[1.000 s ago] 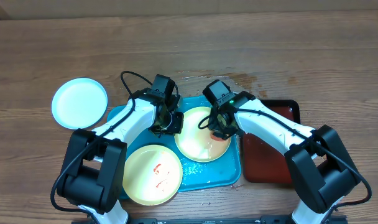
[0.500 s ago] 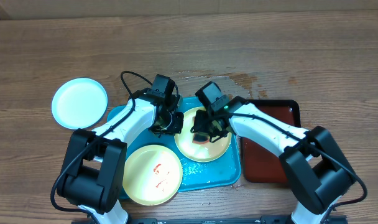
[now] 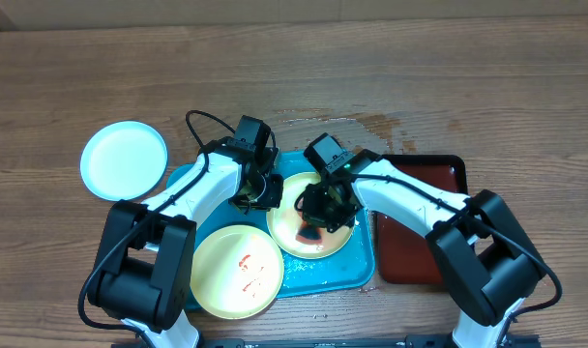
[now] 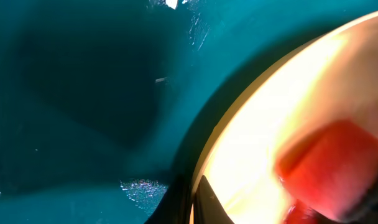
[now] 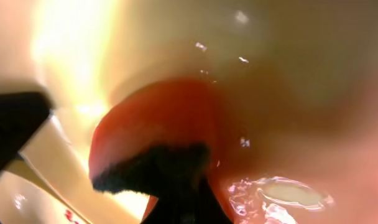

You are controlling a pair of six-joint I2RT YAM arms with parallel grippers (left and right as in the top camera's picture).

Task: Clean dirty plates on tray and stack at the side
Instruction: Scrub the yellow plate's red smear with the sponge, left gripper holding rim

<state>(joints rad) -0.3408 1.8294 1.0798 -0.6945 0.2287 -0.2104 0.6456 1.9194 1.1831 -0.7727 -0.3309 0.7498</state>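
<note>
On the turquoise tray (image 3: 318,274) lies a pale yellow-green plate (image 3: 333,242). My left gripper (image 3: 265,193) is shut on its left rim; in the left wrist view the fingertips (image 4: 204,202) pinch the plate's edge (image 4: 251,143) over the tray (image 4: 83,93). My right gripper (image 3: 318,208) is shut on a red sponge (image 3: 306,232) with a dark scrub face (image 5: 158,137), pressed onto the wet plate (image 5: 288,74). A second yellow-green plate (image 3: 238,271) with red smears overlaps the tray's front left corner. A pale mint-white plate (image 3: 124,159) lies on the table to the left.
A dark red-brown tray (image 3: 420,232) sits against the turquoise tray's right side, under my right arm. A wet patch (image 3: 371,123) marks the wooden table behind the trays. Water glistens on the plate (image 5: 288,193) and on the tray (image 4: 142,186).
My right gripper has dragged the sponge across the plate from its right side to its left front part. The left gripper has stayed on the rim, and the plate shifted slightly left.
</note>
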